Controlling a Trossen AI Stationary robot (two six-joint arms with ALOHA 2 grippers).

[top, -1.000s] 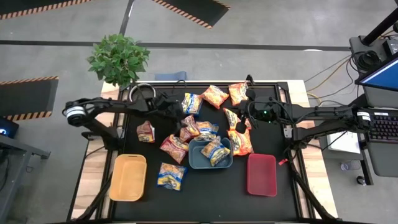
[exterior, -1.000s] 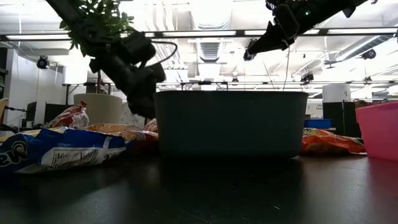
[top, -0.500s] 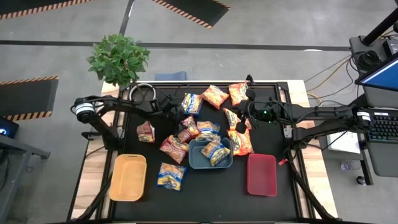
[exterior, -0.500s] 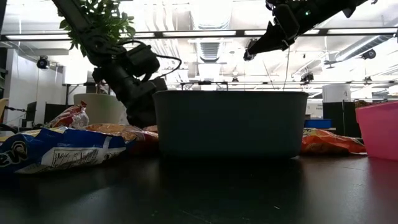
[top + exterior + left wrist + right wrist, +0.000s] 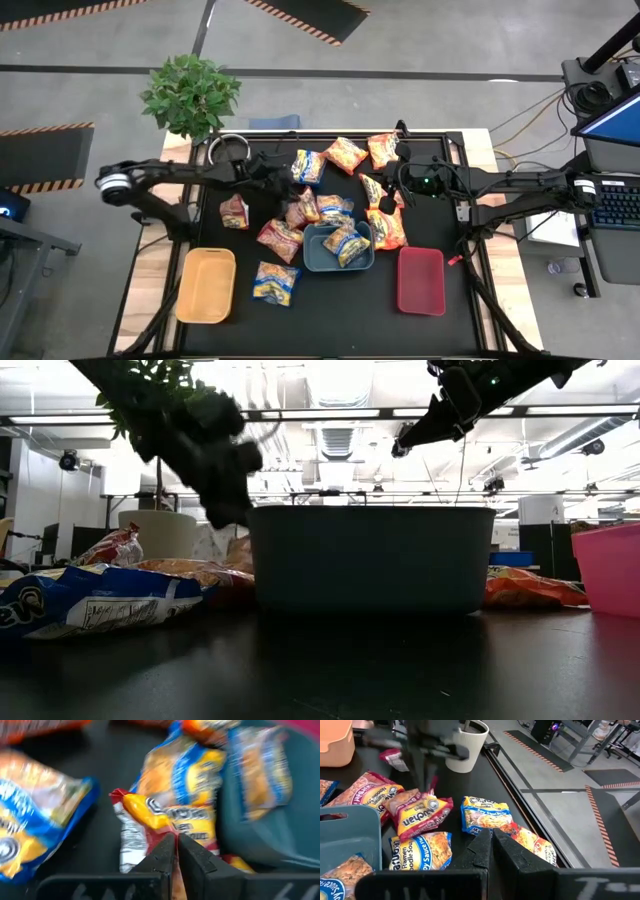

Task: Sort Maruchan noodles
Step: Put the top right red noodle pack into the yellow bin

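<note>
The yellow tray (image 5: 205,285) sits at the table's front left with nothing visible in it. Just to its right a blue-and-yellow packet (image 5: 275,283) lies flat on the black tabletop (image 5: 340,300). In the middle stands the blue tray (image 5: 322,258), holding a blue-and-yellow packet (image 5: 345,243) that lies tilted across its right half; in the left wrist view another such packet (image 5: 260,770) shows over the tray's rim. At front right the red tray (image 5: 421,281) has nothing visible in it.

The rest of the Maruchan noodles (image 5: 345,155) are scattered behind and around the blue tray — maroon ones (image 5: 234,211) to the left, orange ones (image 5: 384,228) to the right, a blue-and-yellow one (image 5: 307,166) toward the back. A white cup (image 5: 466,745) stands at the back left edge.

The left gripper (image 5: 292,207) is over the cluster just behind the blue tray's left corner, its fingers (image 5: 162,855) pinched together on the edge of a red-and-yellow packet (image 5: 150,822). The right gripper (image 5: 388,186) hangs above the orange packets at the right, jaws together and holding nothing.

A second ago the left gripper was in about the same place, only lower; half a second ago it was low among the packets, and now it has closed on one — in the low view it sits higher than it did then. The right arm has not moved, and the trays' contents are unchanged.
</note>
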